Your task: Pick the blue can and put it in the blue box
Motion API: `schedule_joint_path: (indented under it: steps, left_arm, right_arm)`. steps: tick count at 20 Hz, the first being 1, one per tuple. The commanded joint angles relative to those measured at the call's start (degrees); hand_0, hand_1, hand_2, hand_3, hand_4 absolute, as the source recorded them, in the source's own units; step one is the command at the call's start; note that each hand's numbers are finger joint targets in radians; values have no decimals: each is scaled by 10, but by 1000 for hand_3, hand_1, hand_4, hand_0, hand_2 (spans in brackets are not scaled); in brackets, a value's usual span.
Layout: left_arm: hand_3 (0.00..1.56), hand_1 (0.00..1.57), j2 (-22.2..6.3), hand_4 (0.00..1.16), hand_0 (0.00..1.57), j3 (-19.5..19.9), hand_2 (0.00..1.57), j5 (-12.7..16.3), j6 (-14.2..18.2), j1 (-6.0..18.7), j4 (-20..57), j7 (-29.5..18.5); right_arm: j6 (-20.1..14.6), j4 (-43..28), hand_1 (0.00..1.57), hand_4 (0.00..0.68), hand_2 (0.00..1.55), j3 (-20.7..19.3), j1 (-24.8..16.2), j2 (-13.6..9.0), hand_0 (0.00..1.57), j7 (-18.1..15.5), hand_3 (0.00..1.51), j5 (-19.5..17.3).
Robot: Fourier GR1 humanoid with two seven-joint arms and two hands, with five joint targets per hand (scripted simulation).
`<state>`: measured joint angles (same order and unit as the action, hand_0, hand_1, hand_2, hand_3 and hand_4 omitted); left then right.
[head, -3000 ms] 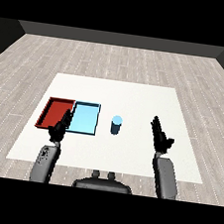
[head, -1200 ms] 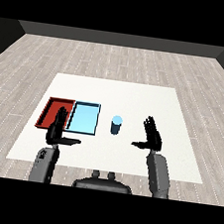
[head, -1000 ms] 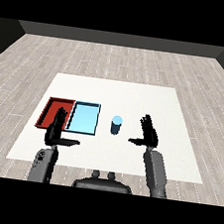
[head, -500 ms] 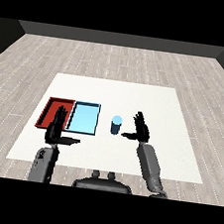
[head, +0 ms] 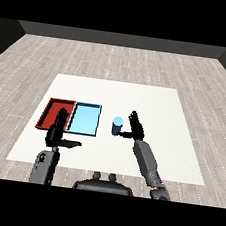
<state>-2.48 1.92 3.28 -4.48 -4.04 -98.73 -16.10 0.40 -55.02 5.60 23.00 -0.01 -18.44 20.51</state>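
We find the right hand (head: 136, 128) closer to the blue can (head: 117, 126) than it was half a second ago; three seconds ago it stood well out toward the table's right side. The left hand (head: 58, 128) sits where it sat half a second ago, both trays and the can where they sat in every earlier frame.

Taken from left to right: the red tray (head: 47, 117) lies flat on the white table (head: 151, 105), with the light blue tray (head: 85, 119) just beside it on its right. The left hand hovers in front of the red tray's near edge, fingers straight and pointing away from us, thumb stuck out to the right; it is open and carries nothing. It covers part of the red tray's near right corner. The blue can stands upright on the table, right of the light blue tray and outside it.

The right hand is just beside the can on its right, fingers extended upward, thumb reaching toward the can's lower side. We judge this hand open. Whether the thumb touches the can we cannot tell, as the gap is too small to read. The far side of the can is hidden from us.
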Motion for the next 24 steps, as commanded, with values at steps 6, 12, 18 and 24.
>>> schedule_joint_path:
  steps: [6, 12, 18, 24]
  left_arm:
    - [0, 0, 4, 0, 0, 8, 0, 6, 4, 0, 3, -1]
    - [0, 0, -11, 0, 0, 28, 0, 17, 3, 56, 26, 29]
    - [0, 0, -5, 0, 0, 29, 0, 26, -12, 42, 50, -17]
    - [0, 0, -18, 0, 0, 43, 0, 41, -19, 55, 48, 9]
  right_arm:
    - [-28, 150, 0, 0, 0, 31, 113, 0, 0, -42, 0, 31]
    - [-64, 161, 0, 0, 0, 75, 121, 0, 0, -42, 0, 51]
    - [-106, 217, 0, 0, 0, 207, 151, 0, 0, -94, 0, 169]
    - [-115, 232, 0, 0, 0, 223, 179, 0, 0, -90, 0, 205]
